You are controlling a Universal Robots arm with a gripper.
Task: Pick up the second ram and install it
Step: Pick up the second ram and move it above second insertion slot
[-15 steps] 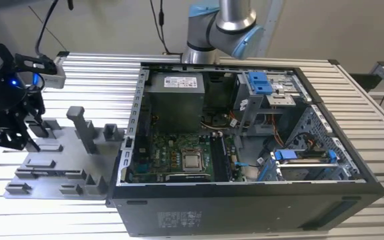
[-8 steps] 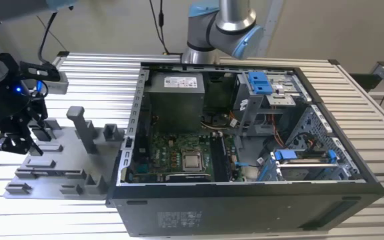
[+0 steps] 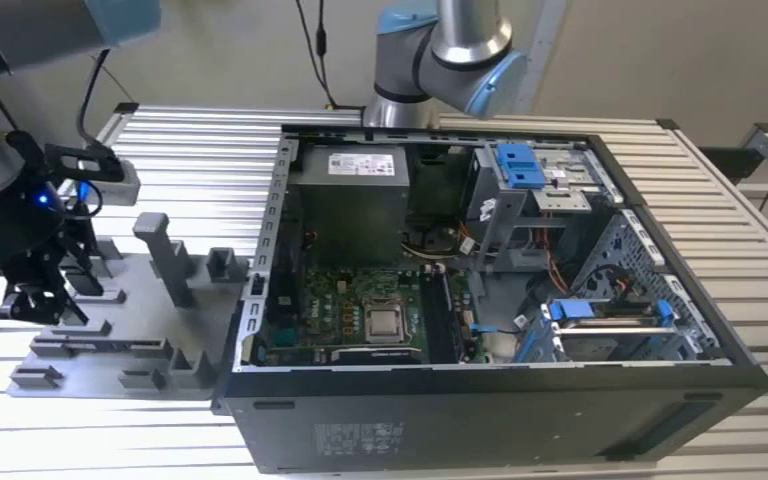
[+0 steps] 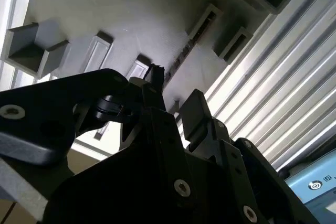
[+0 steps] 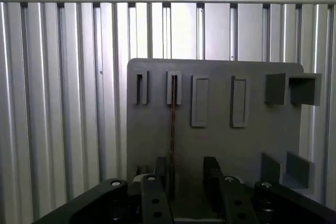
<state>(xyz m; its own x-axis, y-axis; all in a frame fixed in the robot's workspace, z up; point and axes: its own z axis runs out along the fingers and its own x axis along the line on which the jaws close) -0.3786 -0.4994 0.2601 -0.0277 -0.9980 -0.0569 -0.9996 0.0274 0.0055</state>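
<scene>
Dark second ram (image 5: pixel 172 124) stands edge-up in the grey holder tray (image 5: pixel 252 140); light, stiff, fragile, I judge, best pinched by its flat faces. My jaws are apart.

Black two-finger gripper (image 4: pixel 176 92), jaws parted, over grey plastic slotted tray (image 4: pixel 131 19); thin dark circuit-board stick (image 4: pixel 185 51) edge-on in one slot.

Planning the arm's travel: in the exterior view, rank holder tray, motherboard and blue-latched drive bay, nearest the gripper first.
1. Holder tray, just below the gripper, exterior view's left.
2. Motherboard, inside the case, middle.
3. Blue-latched drive bay, case's far corner, exterior view's right.
</scene>
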